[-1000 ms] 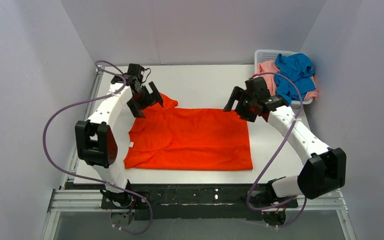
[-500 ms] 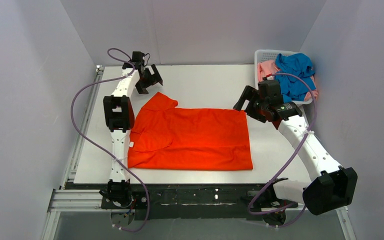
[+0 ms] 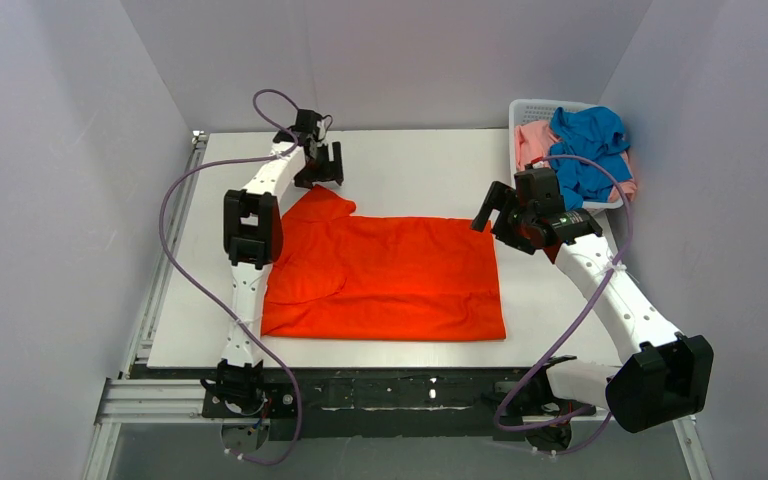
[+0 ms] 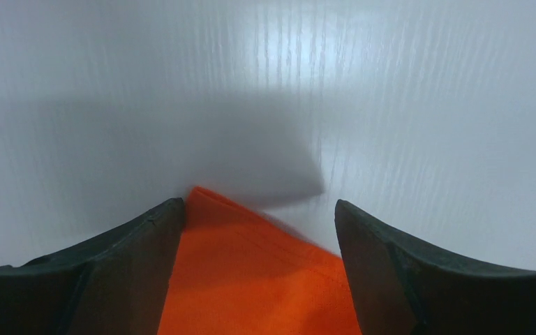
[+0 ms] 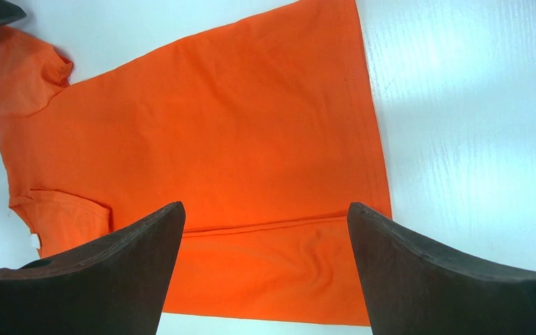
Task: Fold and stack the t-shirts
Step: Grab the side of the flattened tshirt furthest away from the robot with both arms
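The orange-red t-shirt lies flat on the white table, its near long side folded over. One sleeve sticks out at its far left. My left gripper hovers just behind that sleeve, jaws apart. In the left wrist view the sleeve tip lies between the fingers, ungripped. My right gripper hangs open at the shirt's far right corner; in the right wrist view my right gripper is empty over the cloth. The blue t-shirt and the pink t-shirt sit in the basket.
A white slotted basket stands at the table's far right corner, close behind the right arm. Grey walls enclose the table on three sides. A purple cable loops beside the left arm.
The left arm has stretched out toward the back, and its gripper moved from the sleeve's left to behind its tip, jaws narrowing slightly. The right gripper drew back a little to the right.
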Controlling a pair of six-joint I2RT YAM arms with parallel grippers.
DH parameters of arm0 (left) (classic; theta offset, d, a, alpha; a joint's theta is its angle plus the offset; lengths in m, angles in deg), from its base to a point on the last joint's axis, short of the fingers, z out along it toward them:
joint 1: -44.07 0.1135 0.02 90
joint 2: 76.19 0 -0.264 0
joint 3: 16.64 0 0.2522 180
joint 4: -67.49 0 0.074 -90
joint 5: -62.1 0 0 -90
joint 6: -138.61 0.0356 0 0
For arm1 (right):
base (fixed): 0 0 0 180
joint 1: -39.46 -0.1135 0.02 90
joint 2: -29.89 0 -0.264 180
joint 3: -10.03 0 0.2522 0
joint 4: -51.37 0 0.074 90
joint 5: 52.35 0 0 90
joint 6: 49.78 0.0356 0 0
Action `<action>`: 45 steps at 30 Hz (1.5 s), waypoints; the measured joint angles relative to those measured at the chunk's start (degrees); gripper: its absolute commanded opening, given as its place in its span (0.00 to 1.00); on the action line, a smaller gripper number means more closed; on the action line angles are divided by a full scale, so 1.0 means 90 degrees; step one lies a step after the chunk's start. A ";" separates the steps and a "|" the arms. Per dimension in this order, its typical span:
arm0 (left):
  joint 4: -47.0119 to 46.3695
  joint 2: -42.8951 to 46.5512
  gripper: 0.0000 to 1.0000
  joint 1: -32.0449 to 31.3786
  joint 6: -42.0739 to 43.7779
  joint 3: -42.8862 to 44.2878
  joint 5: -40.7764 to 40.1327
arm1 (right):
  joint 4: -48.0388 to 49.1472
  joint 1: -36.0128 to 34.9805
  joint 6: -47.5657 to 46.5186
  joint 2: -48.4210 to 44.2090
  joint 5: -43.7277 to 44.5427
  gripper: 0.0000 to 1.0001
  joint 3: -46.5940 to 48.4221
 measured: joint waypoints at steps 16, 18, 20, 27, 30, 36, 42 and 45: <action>0.1090 -0.0112 0.00 -0.0287 0.0500 0.0313 -0.1178 | -0.0005 0.0002 -0.0049 0.0347 0.0153 0.93 -0.0282; 0.1120 -0.0134 0.00 -0.0287 0.0500 0.0347 -0.1202 | -0.0066 0.0022 -0.0061 0.0646 0.0255 0.92 -0.0185; 0.1137 -0.0138 0.00 -0.0294 0.0508 0.0359 -0.1226 | -0.0199 0.0046 -0.0068 0.1086 0.0376 0.90 0.0100; 0.1275 -0.0131 0.00 -0.0291 0.0379 0.0379 -0.1343 | -0.0709 0.0109 0.0073 0.3036 0.0957 0.88 0.2132; 0.1338 -0.0034 0.00 -0.0287 0.0284 0.0214 -0.1377 | -0.0884 0.0121 0.0131 0.4048 0.1229 0.87 0.3186; 0.1671 0.0435 0.00 -0.0287 0.0034 -0.0345 -0.1484 | -0.1540 0.0126 0.0250 0.6193 0.1608 0.85 0.5377; 0.1807 0.0964 0.00 -0.0287 -0.0223 -0.0787 -0.1435 | -0.2127 0.0131 0.0408 0.7135 0.1790 0.84 0.6149; 0.1870 0.1154 0.00 -0.0287 -0.0313 -0.0937 -0.1367 | -0.2302 0.0131 0.0495 0.7142 0.1868 0.82 0.6052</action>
